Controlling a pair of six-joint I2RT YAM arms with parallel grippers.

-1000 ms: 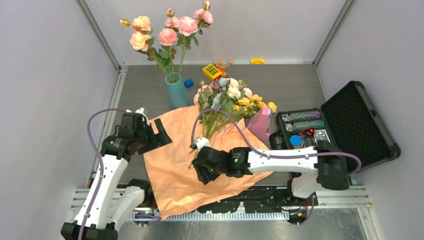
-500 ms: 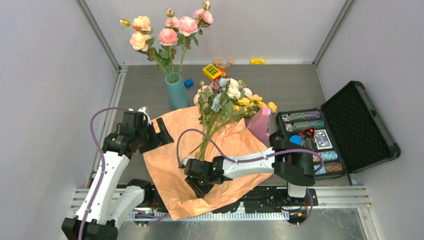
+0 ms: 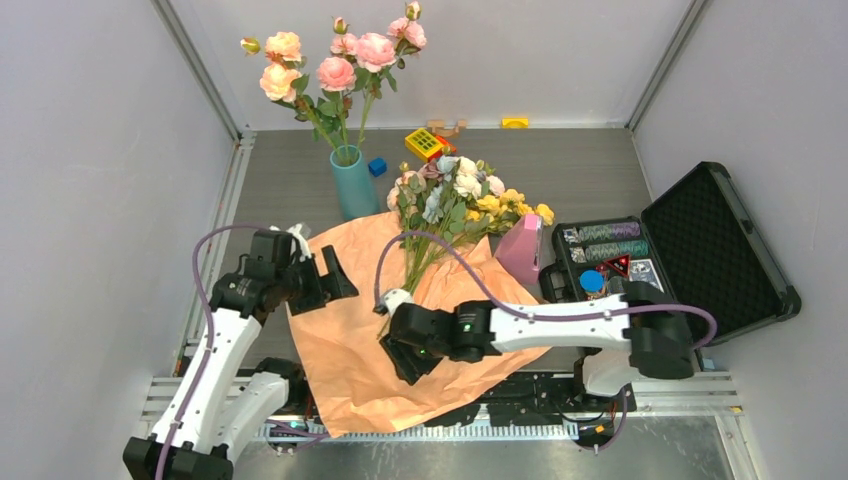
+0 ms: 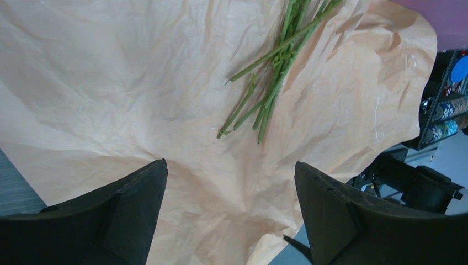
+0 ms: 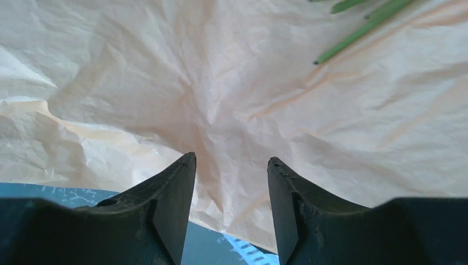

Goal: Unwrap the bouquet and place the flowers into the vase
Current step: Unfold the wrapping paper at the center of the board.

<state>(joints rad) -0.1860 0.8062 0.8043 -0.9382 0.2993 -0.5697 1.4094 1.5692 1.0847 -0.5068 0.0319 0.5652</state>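
Flowers (image 3: 455,205) lie loose on the opened kraft paper (image 3: 340,340), heads toward the pink box (image 3: 522,250) and stem ends (image 4: 265,94) mid-sheet. The vase (image 3: 352,185) stands just off the paper's far-left corner, already holding roses (image 3: 335,70).

Left gripper (image 4: 230,165) is wide open and empty, hovering at the sheet's left edge. Right gripper (image 5: 230,163) has its jaws parted with nothing between them, over bare paper short of the stems.

Risk — closing here pinches paper, not stems, and drags the sheet. The fanned stems could also split in a grab.

Versus half a second ago, the right arm has swung back toward the stems; flowers unmoved.
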